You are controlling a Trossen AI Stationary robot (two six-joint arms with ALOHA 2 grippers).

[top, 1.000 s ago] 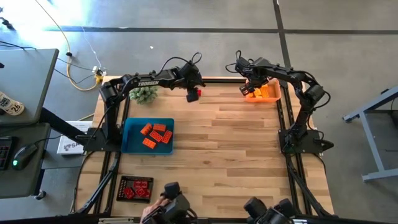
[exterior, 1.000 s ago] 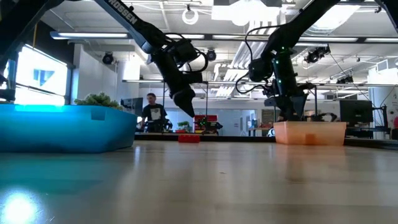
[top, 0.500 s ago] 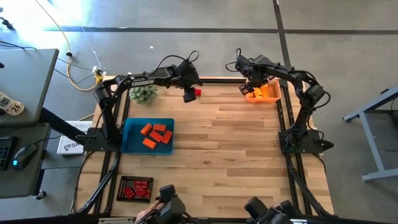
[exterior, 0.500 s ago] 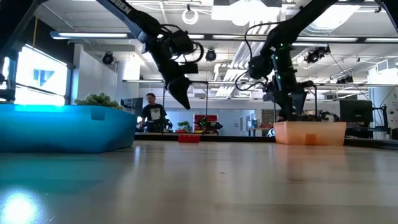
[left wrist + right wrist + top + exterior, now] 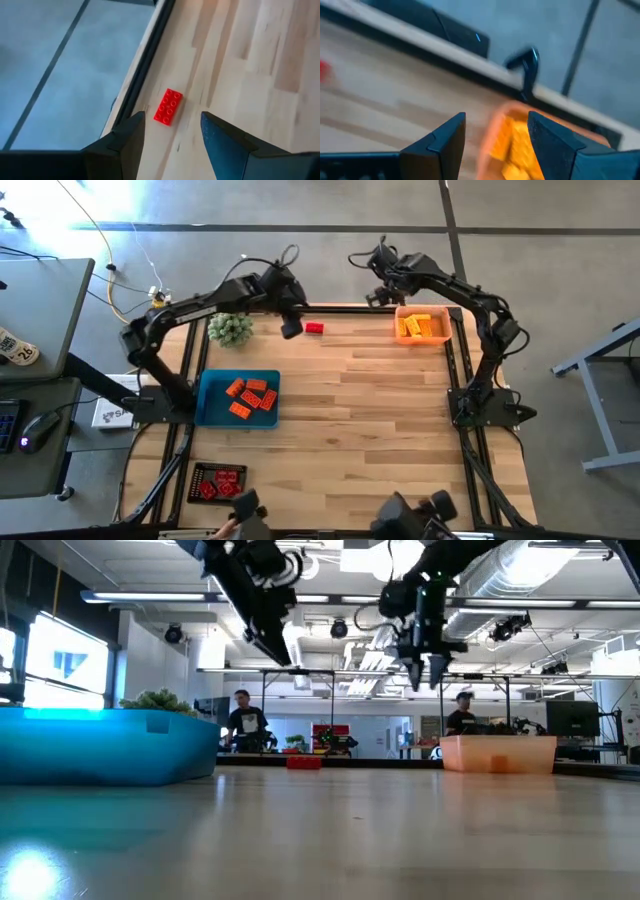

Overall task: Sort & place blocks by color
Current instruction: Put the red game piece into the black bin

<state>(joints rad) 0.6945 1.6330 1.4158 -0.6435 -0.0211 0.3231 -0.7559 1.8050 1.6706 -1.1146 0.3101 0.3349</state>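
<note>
On the wooden desk, one red block lies by the far edge. The left pincer hangs open well above it, closer than the open, empty right pincer.

Two dark jointed arms, looping black cables, white lettering on link.

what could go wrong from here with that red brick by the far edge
The red brick lies flat right beside the table's far edge rail, so a clumsy grasp by the open left gripper might push it against the rail or off the table. It also sits near the blue tray, a short carry.
</note>
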